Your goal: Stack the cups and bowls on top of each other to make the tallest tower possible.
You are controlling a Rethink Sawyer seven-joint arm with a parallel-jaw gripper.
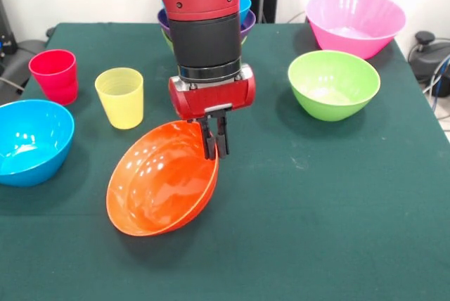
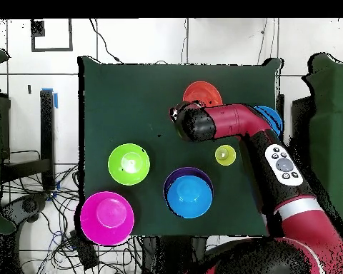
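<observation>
My gripper (image 1: 214, 143) is shut on the far rim of the orange bowl (image 1: 160, 181), one finger on each side of the wall. The bowl is tipped up, its opening facing the camera, its low side on the table. In the overhead view the orange bowl (image 2: 201, 93) shows beyond the arm's end. The tower (image 1: 245, 21) stands behind the arm; only purple, light blue and lime green rims show. From above the tower (image 2: 189, 194) has a light blue bowl on top. The yellow cup (image 1: 120, 97) and red cup (image 1: 55, 74) stand upright to the left.
A second light blue bowl (image 1: 31, 141) sits at the left edge of the green table (image 1: 316, 209). A lime green bowl (image 1: 333, 84) and the big pink bowl (image 1: 356, 21) sit at the right. From above, the lime green bowl (image 2: 128, 163) and the pink bowl (image 2: 106, 217) lie left.
</observation>
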